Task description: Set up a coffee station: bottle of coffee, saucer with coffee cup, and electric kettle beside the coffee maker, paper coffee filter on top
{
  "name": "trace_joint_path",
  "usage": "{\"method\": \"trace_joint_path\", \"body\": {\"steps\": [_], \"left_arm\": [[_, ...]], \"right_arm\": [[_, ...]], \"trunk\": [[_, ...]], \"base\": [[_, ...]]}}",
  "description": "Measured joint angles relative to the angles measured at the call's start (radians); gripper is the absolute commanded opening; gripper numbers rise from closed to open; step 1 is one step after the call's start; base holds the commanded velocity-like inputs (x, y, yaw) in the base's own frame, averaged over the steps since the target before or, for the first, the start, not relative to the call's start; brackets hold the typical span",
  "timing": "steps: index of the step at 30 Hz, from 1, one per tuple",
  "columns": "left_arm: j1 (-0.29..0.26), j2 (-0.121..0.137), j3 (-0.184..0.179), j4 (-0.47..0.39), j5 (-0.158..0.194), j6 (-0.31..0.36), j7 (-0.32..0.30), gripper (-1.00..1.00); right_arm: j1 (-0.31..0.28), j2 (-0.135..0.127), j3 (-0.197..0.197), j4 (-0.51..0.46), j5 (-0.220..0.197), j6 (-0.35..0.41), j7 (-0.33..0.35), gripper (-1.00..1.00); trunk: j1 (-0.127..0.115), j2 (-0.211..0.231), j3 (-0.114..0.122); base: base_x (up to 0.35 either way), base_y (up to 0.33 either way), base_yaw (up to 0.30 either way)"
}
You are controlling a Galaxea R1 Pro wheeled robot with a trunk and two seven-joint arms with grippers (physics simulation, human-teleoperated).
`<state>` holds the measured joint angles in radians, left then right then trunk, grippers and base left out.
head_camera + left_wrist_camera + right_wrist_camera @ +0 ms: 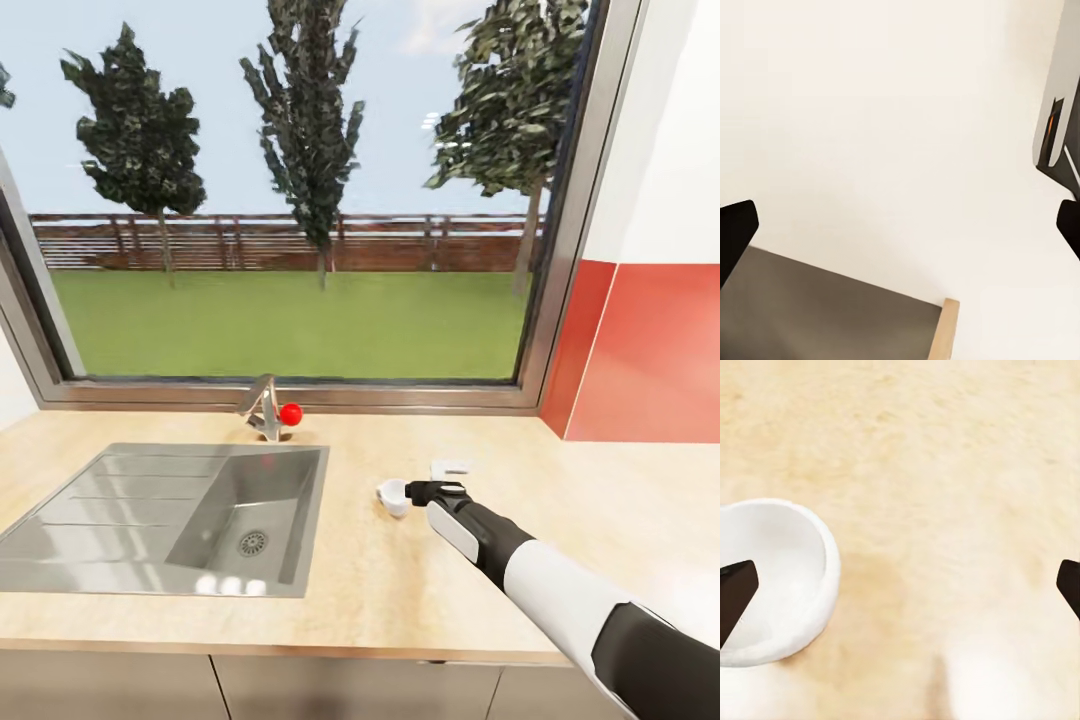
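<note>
- Your right gripper [408,492] hangs over the kitchen countertop [400,590], right of the sink [170,520], with its jaws spread wide and nothing clamped between them.
- The coffee cup [392,497] sits on the countertop at the gripper tips. In the right wrist view, 1 dark fingertip [735,600] overlaps the coffee cup [776,581] rim; the other fingertip stands well apart over bare wood.
- Whether that fingertip touches the cup cannot be told from these views.
- A small white object lies just beyond the gripper on the far side; its identity is unclear.
- Your left gripper [900,229] is also spread wide and empty, facing a plain pale wall.
- Likely step: gripping the cup. Shift the right gripper left until the cup wall lies between both fingers, then close slowly.
- The cup is smooth, white, rounded and thin-walled; judge it slippery. Pinch across the wall, not the curved outside, and keep it upright.
- The countertop is flat, matte, light wood grain; the sink is brushed grey steel with a ribbed drainer.
</note>
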<state>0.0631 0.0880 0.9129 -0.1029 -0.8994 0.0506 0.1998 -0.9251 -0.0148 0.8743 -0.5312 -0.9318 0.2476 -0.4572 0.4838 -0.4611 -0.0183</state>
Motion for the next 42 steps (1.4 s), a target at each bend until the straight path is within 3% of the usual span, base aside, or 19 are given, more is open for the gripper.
{"method": "trace_joint_path", "body": {"steps": [42], "left_arm": [[0.0, 0.0, 0.0, 0.0, 0.0, 0.006, 0.0, 1.0]], "right_arm": [[0.006, -0.001, 0.0, 0.0, 0.0, 0.0, -0.001, 1.0]], "trunk": [[0.0, 0.0, 0.0]], "base": [[0.055, 0.01, 0.0]]}}
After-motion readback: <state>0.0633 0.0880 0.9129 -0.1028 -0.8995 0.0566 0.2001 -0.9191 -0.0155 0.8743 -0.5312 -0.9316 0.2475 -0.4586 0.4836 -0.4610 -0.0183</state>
